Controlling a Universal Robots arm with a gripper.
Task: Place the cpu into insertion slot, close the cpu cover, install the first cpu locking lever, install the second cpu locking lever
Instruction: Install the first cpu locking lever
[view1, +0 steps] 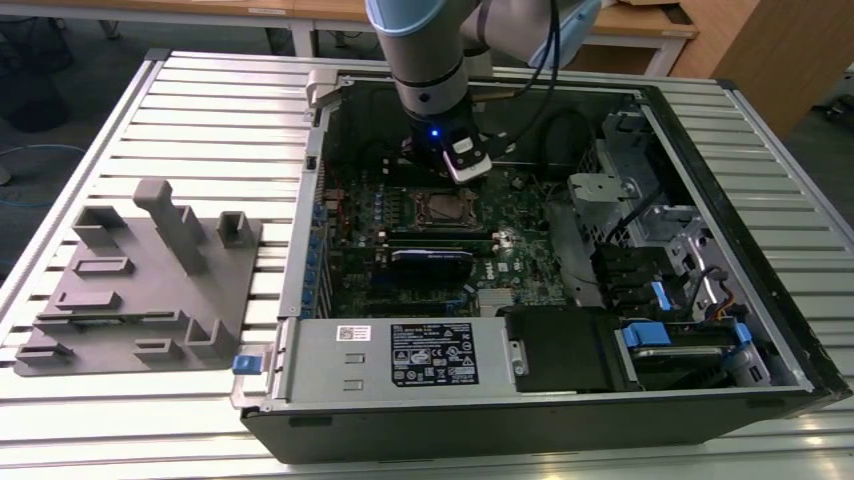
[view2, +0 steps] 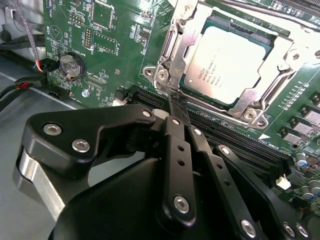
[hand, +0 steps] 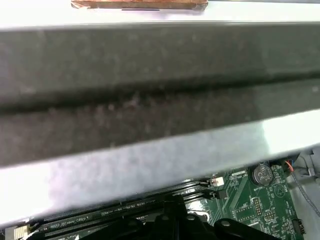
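From my station I see the arm reaching down into the open computer case, with the gripper just above the green board, close beside the insertion slot.

In the second wrist view the cpu already lies flat in its place, its pale metal top facing up. The cpu cover is folded down over it, and its silver frame sits around the edges of the chip. So I judge that 2 steps of 4 are done: the chip is placed and the cover is closed.

The gripper has its fingers pressed together into 1 narrow tip. This tip stands at the corner of the frame, on the side of the long black memory slots. It touches the metal there, or is very near to it. If a thin lever is pinched between the fingers, I cannot tell.

About the 2 locking levers I am not sure. I cannot see whether either one is hooked down, so I count this part as not finished.
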